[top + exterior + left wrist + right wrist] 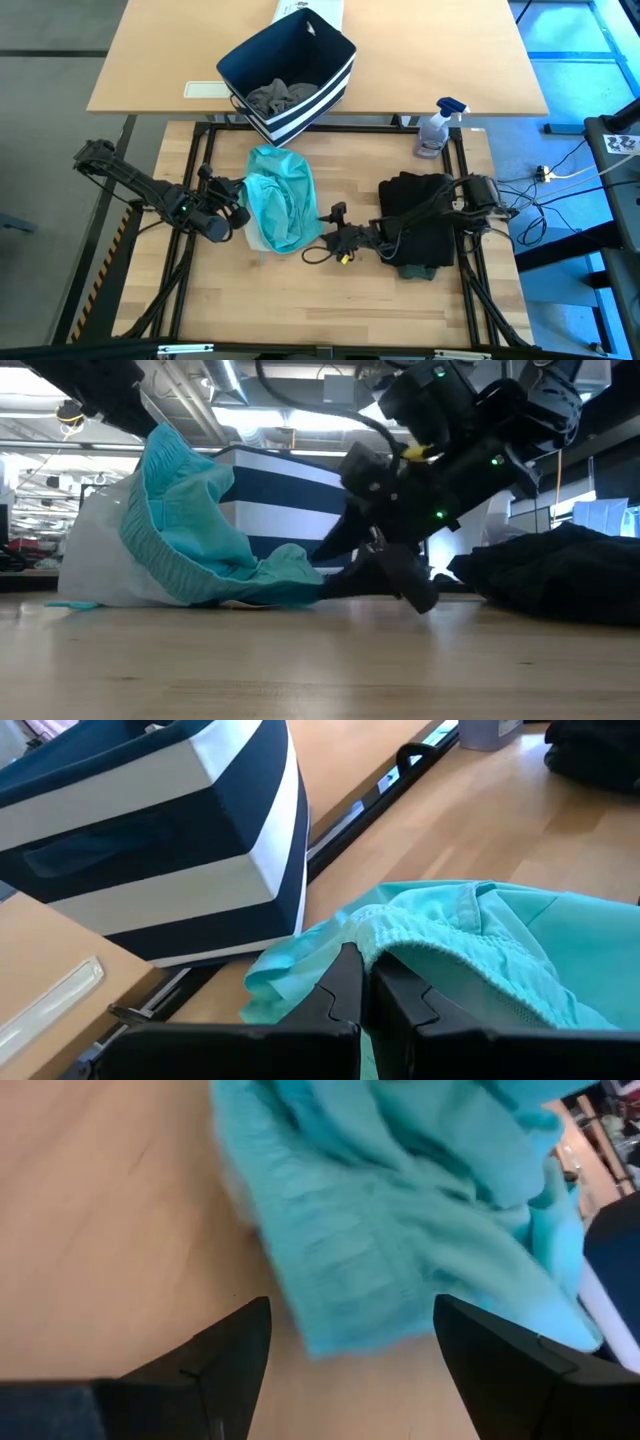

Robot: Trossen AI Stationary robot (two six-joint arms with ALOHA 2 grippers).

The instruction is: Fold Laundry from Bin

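**A:** Nearest the table's front edge, what shows?

**B:** The right gripper [322,243], low over the wooden table [330,300], fingers spread wide with nothing between them. The corner of a teal garment [400,1270] lies just ahead of its fingertips (the right wrist view puts the hem in the gap, not clamped).

**A:** And the other arm?

**B:** The left gripper [232,214] is pinched tight on that same teal garment's edge, lifting one side of it; the low view shows the cloth draped up in a peak, the rest trailing on the table.

**A:** What crowds the work?

**B:** A heap of black clothing [420,225] under the right arm, on the table's right side. Cables run along that arm.

**A:** Farther back?

**B:** The navy bin [288,72] with white stripes, tilted at the far edge, straddling a second, lighter table. A grey garment [280,95] sits inside. A spray bottle [438,127] stands to its right, well apart, and a white box [312,12] lies behind the bin.
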